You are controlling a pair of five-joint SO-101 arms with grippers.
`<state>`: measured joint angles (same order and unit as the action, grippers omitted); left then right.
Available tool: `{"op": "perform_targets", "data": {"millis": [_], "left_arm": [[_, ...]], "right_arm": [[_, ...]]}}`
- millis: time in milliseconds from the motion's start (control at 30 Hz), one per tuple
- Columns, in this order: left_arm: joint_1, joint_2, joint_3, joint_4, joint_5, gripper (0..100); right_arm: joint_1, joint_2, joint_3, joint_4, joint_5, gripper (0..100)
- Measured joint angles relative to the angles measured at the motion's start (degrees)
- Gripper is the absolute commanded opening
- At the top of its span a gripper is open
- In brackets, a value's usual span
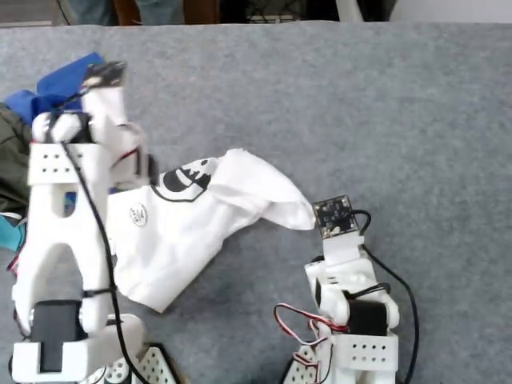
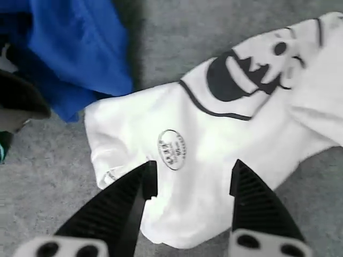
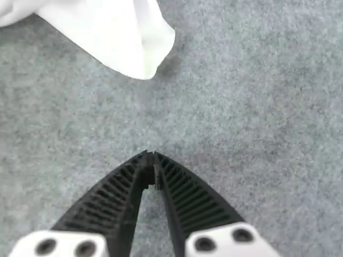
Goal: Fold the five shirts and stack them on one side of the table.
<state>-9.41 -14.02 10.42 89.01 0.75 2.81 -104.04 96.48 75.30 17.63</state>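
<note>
Count: at least four garments, two arms. One white shirt (image 1: 184, 232) with black print lies crumpled on the grey table (image 1: 384, 104). One blue shirt (image 1: 60, 84) is bunched just beside the white shirt's edge. One dark green garment (image 1: 12, 160) sits farther from the white shirt, past the blue one. Left hand (image 2: 194, 174) is over the white shirt near its small round print, fingers apart, nothing gripped. Right hand (image 3: 154, 158) has fingers together, empty, over bare table just off the white shirt's sleeve tip.
</note>
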Motion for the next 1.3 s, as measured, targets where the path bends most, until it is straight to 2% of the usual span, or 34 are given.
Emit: {"op": "perform_targets", "data": {"millis": [100,200,267,400,433,700,933,1300], "left_arm": [[-3.4,0.0,11.0,-9.1,-2.3,23],[-3.5,0.0,21.5,-17.1,-3.7,22],[-2.5,0.0,27.3,-21.2,-3.8,18],[2.9,0.0,35.3,-27.2,-3.8,2],[4.6,0.0,36.1,-28.3,-3.8,3],[12.3,0.0,37.4,-29.3,-4.0,3],[12.7,0.0,37.5,-29.7,-3.9,3],[12.9,0.0,37.5,-24.5,-8.3,3]], "right_arm": [[0.0,0.0,0.0,0.0,0.0,1.5],[0.0,0.0,0.0,0.0,0.0,1.5],[0.0,0.0,0.0,0.0,0.0,1.5],[0.0,0.0,0.0,0.0,0.0,1.5],[0.0,0.0,0.0,0.0,0.0,1.5],[0.0,0.0,0.0,0.0,0.0,1.5],[0.0,0.0,0.0,0.0,0.0,1.5],[0.0,0.0,0.0,0.0,0.0,1.5]]}}
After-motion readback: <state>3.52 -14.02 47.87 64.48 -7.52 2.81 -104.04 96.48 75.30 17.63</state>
